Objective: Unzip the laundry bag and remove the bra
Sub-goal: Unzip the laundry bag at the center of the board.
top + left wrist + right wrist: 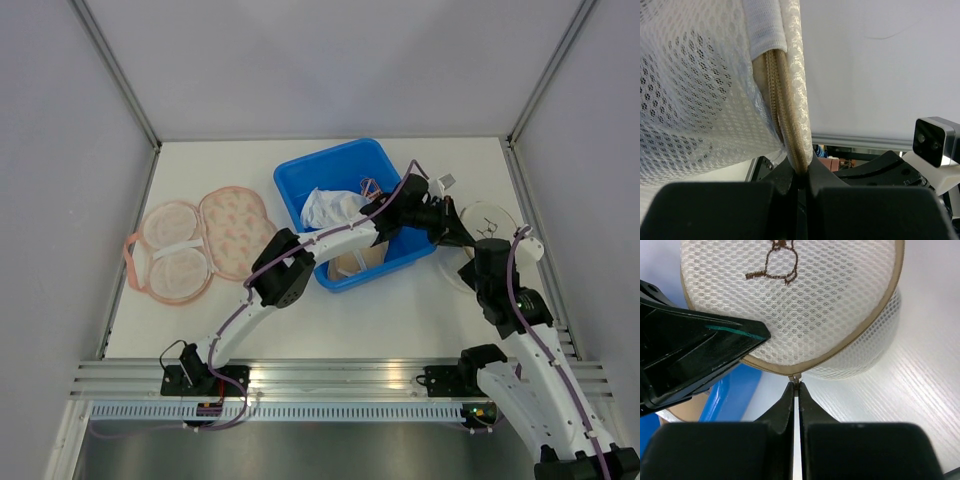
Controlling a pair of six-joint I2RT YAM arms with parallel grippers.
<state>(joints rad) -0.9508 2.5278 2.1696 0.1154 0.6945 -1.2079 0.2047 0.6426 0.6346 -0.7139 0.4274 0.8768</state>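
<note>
Right claw (pixel 796 389) is pinched shut on the zipper pull (pixel 795 376), at the near rim of the laundry bag (pixel 805 300); we see left claw (pixel 801 175) clamping its seam (pixel 789 110).

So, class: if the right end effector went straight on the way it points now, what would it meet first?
The bag. The right end effector is shut on the zip pull at the bag's seam, so straight on, it seems, comes the mesh at once.

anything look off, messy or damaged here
Nothing spilled or damaged. The laundry bag is pinched by both arms: left gripper shut on its zipped seam, right gripper on the zipper pull. Only untidy spot: clothes crumpled in the blue bin.
</note>
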